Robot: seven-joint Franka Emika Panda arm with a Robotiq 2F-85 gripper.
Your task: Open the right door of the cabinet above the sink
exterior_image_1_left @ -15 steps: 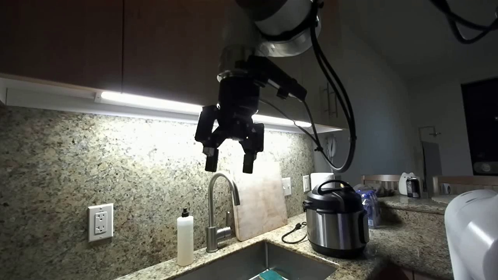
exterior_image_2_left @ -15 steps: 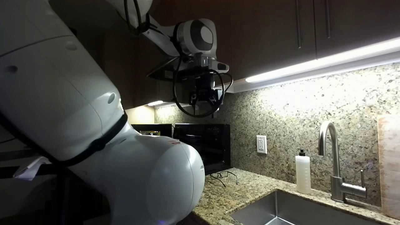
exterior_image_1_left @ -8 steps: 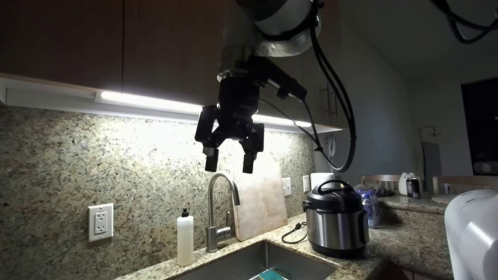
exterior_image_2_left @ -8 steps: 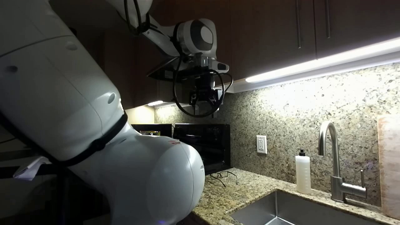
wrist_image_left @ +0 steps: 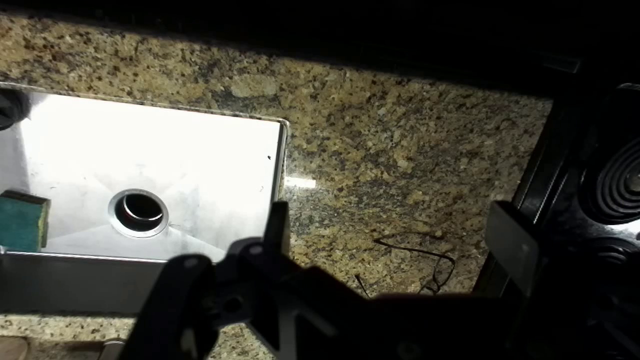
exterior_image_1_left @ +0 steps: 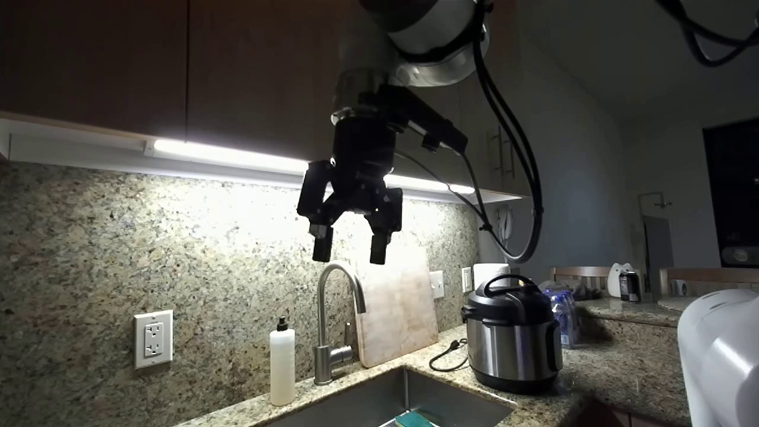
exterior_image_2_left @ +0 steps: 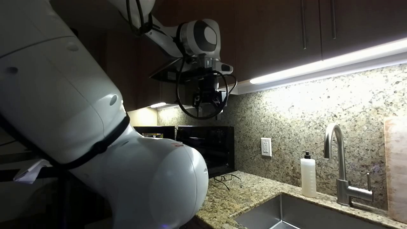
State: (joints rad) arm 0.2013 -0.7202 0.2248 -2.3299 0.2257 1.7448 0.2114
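Jaws of the gripper (exterior_image_1_left: 350,252) stand wide apart, both blocky black fingers (exterior_image_1_left: 322,249) pointing down. A thin black cable (exterior_image_2_left: 201,118) loops in front of it in an exterior view, where the smooth white arm (exterior_image_2_left: 89,105) bulks large and covers part of the speckled granite countertop (exterior_image_2_left: 265,186). Seen between the fingers in the wrist view, thin dark glasses (wrist_image_left: 442,256) lie near the countertop's back corner, by the coil-topped black stove (wrist_image_left: 622,180). Beside that stretch is the sink (exterior_image_2_left: 311,211), sheet steel with squared corners, a round drain (wrist_image_left: 138,227) and a green sponge (wrist_image_left: 20,222) inside. Along the countertop's back edge stand an upright, black-capped milky bottle (exterior_image_2_left: 308,178), an arched metal faucet (exterior_image_2_left: 341,152) and a pale worn board (exterior_image_1_left: 394,314) leaning against the granite wall (exterior_image_1_left: 83,255). A rounded steel-and-black cooker (exterior_image_1_left: 513,350) rests just past the sink's edge. Overhead, above a glaring light strip (exterior_image_2_left: 330,62), the flat, dark right door (exterior_image_2_left: 365,25) of the cabinet (exterior_image_2_left: 276,38) is closed, its slim bar handle (exterior_image_2_left: 333,20) well apart from the gripper.
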